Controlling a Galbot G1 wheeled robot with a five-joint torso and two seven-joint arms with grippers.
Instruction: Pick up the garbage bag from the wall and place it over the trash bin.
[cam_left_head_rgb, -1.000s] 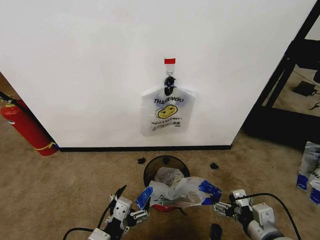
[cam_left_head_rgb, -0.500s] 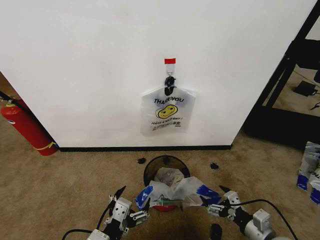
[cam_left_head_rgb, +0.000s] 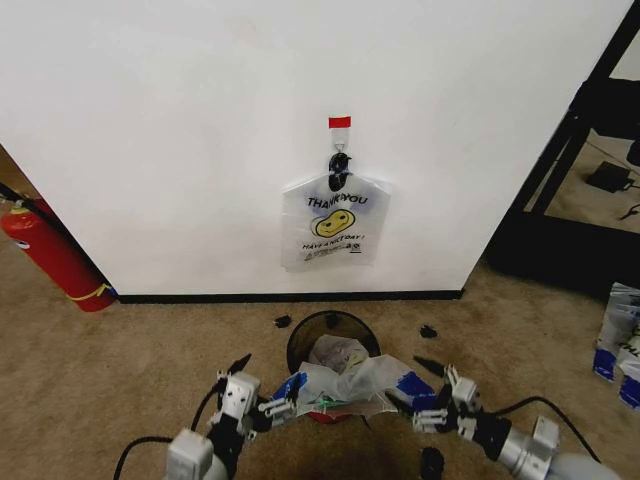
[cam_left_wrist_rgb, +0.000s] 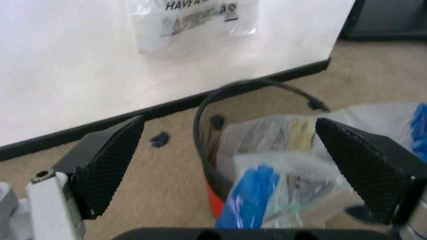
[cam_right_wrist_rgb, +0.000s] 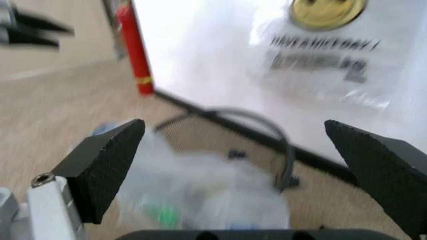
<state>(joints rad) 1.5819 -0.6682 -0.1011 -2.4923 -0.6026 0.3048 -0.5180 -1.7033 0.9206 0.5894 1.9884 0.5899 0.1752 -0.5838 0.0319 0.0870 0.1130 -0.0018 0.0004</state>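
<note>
Low in the centre of the head view, the thin translucent white garbage bag with blue edge patches (cam_left_head_rgb: 345, 385) lies crumpled over the near rim of the small round black mesh trash bin (cam_left_head_rgb: 316, 333) on the brown carpet (cam_left_head_rgb: 150, 360). The left gripper (cam_left_head_rgb: 270, 408), at lower left, has its fingers spread beside the bag's left blue patch (gripping nothing). The right gripper (cam_left_head_rgb: 425, 392), at lower right, is likewise spread beside the right patch. A matching smiley bag (cam_left_head_rgb: 335, 222) hangs on the plain white wall (cam_left_head_rgb: 180, 130), upper centre.

"THANK YOU", "HAVE A NICE DAY!" on hanging smiley bag (cam_left_head_rgb: 334, 222)
</note>
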